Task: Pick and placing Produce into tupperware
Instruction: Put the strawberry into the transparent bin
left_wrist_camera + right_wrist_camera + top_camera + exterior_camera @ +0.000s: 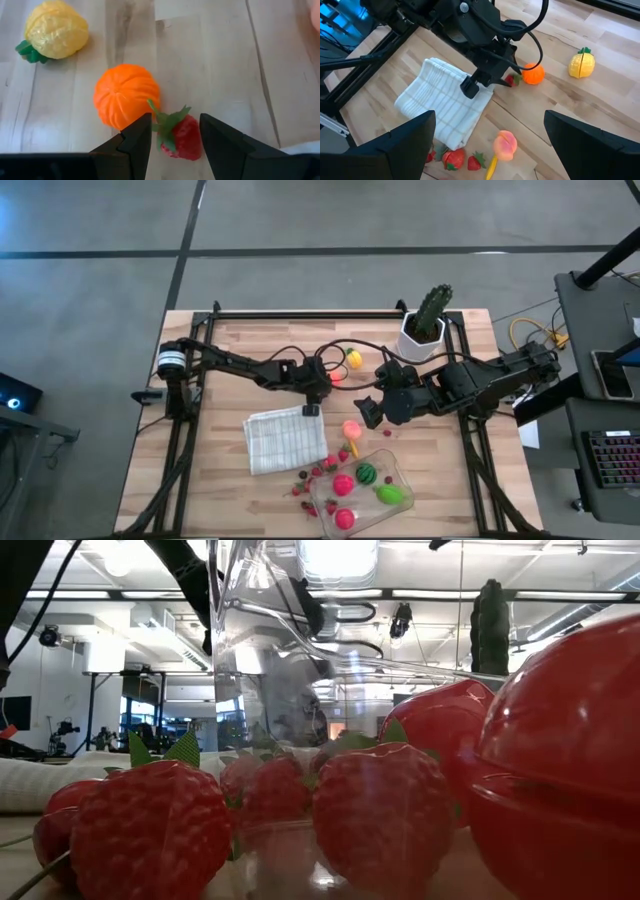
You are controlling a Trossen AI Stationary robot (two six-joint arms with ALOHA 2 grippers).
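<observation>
My left gripper [175, 131] is low over the middle of the table, part open around a red toy strawberry [181, 139] that sits right beside an orange fruit [126, 95]. A yellow fruit [54, 31] lies farther off. The clear tupperware [390, 458] stands at the near edge with pink, green and red produce inside. A peach [351, 428] and several small red berries [315, 475] lie loose on the wood around it. My right gripper [490, 150] hangs open above the table's middle, holding nothing. My left gripper has the strawberry's red body [192, 142] between its two fingers, one on each side. The fingers slant down at it from the table's left. Its green leaf end [167, 120] points toward the orange fruit. Whether it is clear of the wood I cannot tell.
A folded white checked cloth [285, 440] lies just near-left of my left gripper. A cactus in a white pot [425, 325] stands at the far right. In the low view, strawberries [150, 830] crowd the front, before the clear container's wall [270, 660].
</observation>
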